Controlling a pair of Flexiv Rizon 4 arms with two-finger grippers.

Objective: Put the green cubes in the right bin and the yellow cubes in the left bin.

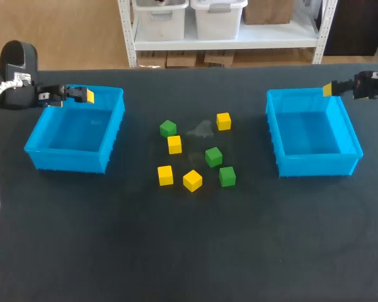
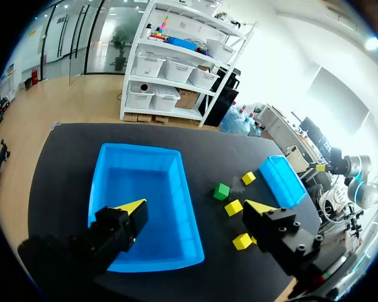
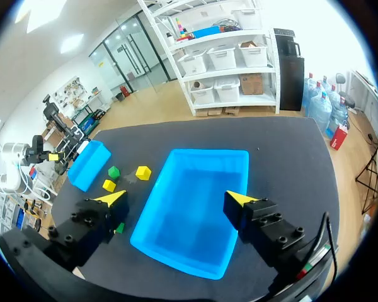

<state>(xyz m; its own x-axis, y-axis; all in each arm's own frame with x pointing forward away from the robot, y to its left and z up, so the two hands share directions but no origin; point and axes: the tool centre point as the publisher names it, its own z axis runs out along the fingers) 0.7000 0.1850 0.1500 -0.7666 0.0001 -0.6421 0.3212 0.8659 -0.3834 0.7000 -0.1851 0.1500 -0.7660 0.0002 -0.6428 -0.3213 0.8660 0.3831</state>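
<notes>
Seven cubes loose on the table (image 1: 189, 251), clustered between two blue bins: four yellow cubes (image 1: 223, 121) (image 1: 174, 145) (image 1: 166, 175) (image 1: 192, 180), three green cubes (image 1: 168, 128) (image 1: 213, 156) (image 1: 227, 176). Left fingers (image 2: 131, 207) wide apart, over the left bin's (image 1: 66, 160) far rim. Right fingers (image 3: 239, 199) wide apart, over the right bin's (image 1: 315, 165) far corner.

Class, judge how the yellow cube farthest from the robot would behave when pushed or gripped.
The small yellow cube has flat faces and rests on one, so it would probably slide rather than roll or tip. It looks solid and small, so it is likely stiff and light.
</notes>
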